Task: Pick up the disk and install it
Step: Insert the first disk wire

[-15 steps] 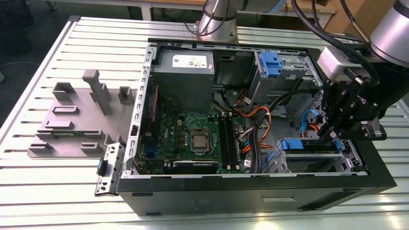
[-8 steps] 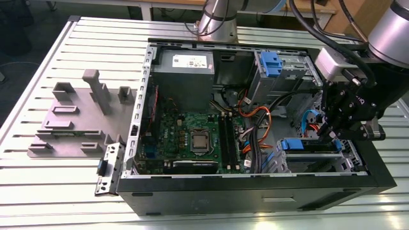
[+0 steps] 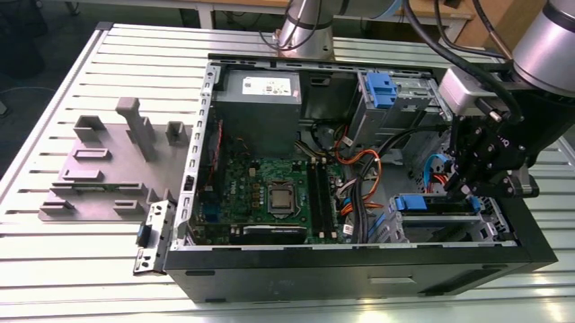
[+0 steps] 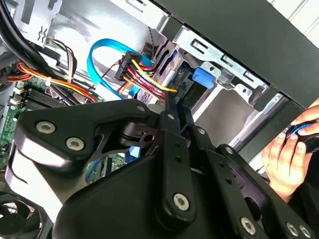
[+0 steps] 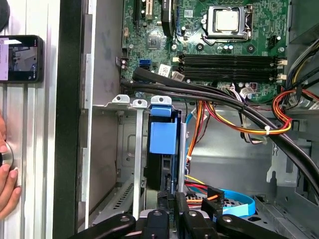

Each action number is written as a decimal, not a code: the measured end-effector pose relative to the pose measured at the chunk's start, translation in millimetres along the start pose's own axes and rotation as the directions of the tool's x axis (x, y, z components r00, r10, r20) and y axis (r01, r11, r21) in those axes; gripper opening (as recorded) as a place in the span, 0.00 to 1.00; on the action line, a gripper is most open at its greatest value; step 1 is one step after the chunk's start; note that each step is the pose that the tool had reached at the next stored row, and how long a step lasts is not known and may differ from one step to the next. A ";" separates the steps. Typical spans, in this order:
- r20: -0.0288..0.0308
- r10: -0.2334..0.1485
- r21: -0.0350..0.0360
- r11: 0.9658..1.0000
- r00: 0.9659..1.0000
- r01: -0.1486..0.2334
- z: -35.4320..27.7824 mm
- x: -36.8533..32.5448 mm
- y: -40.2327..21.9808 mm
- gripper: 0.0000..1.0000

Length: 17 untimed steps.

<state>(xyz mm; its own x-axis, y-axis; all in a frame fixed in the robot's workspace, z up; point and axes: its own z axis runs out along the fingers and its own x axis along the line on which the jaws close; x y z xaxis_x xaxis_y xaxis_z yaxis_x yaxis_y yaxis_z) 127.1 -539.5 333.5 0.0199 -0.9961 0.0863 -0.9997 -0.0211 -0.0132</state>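
One black pincer (image 3: 475,195) hung inside the open computer case (image 3: 359,269), at the drive cage (image 3: 445,225) in the case's corner on the exterior view's right. In both wrist views its two slim fingers (image 4: 172,119) lay closed together on the rear edge of the disk (image 5: 162,152), gripping it. The disk stood on edge in a slot of the cage, its blue carrier (image 5: 163,137) facing the first wrist view, with metal cage rails (image 5: 137,149) just beside it. Orange, red and yellow power wires (image 4: 144,77) and a blue data cable (image 4: 99,55) ran close by the fingers. The green motherboard (image 3: 269,195) lay on the case floor, beside the cage. The case rested on a slatted metal worktop (image 3: 72,269), next to a grey fixture (image 3: 108,168). A person's hand (image 4: 286,162) rested outside the case wall, and a phone (image 5: 20,58) lay on the worktop.
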 end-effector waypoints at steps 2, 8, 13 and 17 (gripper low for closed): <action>0.000 0.006 0.000 1.000 1.000 -0.006 0.3 0.0 0.1 0.17; 0.000 0.017 -0.001 1.000 1.000 -0.017 0.8 0.0 -0.2 0.17; 0.000 0.018 -0.002 1.000 1.000 -0.018 1.1 -0.1 -0.5 0.17; 0.000 0.019 -0.002 1.000 1.000 -0.019 1.9 0.0 -0.5 0.17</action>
<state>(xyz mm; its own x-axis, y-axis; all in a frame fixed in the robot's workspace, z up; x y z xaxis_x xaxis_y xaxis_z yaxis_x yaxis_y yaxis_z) 127.6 -539.7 331.6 0.0012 -0.9963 0.0859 -0.9999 -0.0024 -0.0132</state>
